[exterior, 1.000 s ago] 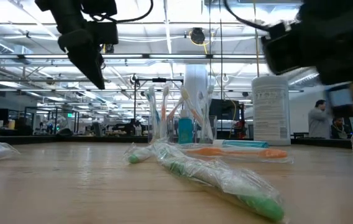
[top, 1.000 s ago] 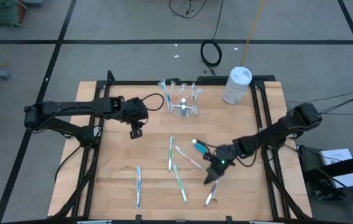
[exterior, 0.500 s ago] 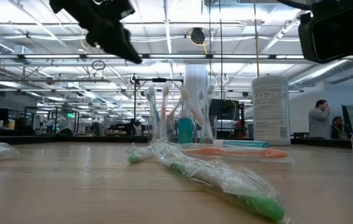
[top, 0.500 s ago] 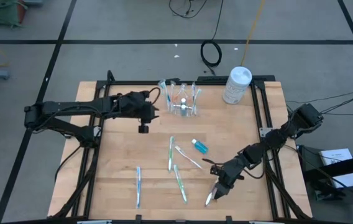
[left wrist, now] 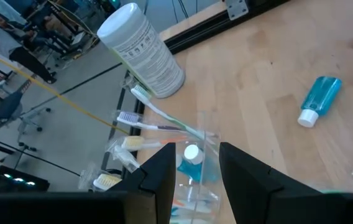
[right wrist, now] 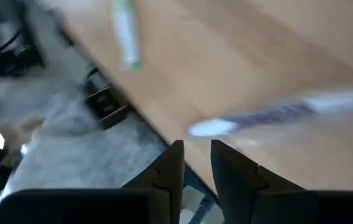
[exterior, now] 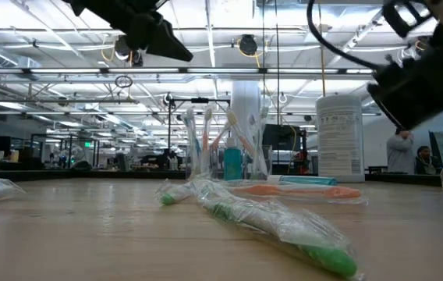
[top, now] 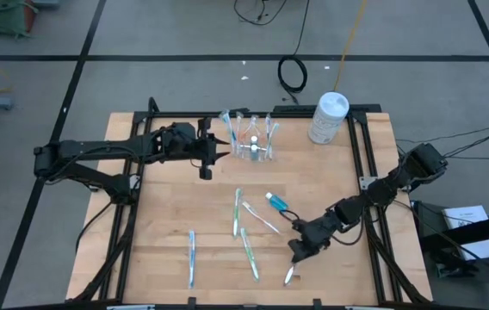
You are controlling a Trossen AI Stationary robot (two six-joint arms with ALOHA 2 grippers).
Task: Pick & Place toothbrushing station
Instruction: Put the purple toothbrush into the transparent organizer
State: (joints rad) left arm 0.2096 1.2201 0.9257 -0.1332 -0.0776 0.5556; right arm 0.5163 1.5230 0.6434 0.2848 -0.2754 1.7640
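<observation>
The right tool (top: 297, 253), slightly parted and empty, hung just behind a toothbrush (top: 289, 275), probably lying lengthwise ahead.

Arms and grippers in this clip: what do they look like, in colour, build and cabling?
Both arms are dark, slim and jointed, each with black cable looping along its links. The left gripper and the right gripper end in two flat, dark, tapered fingers. No markings are legible.
</observation>
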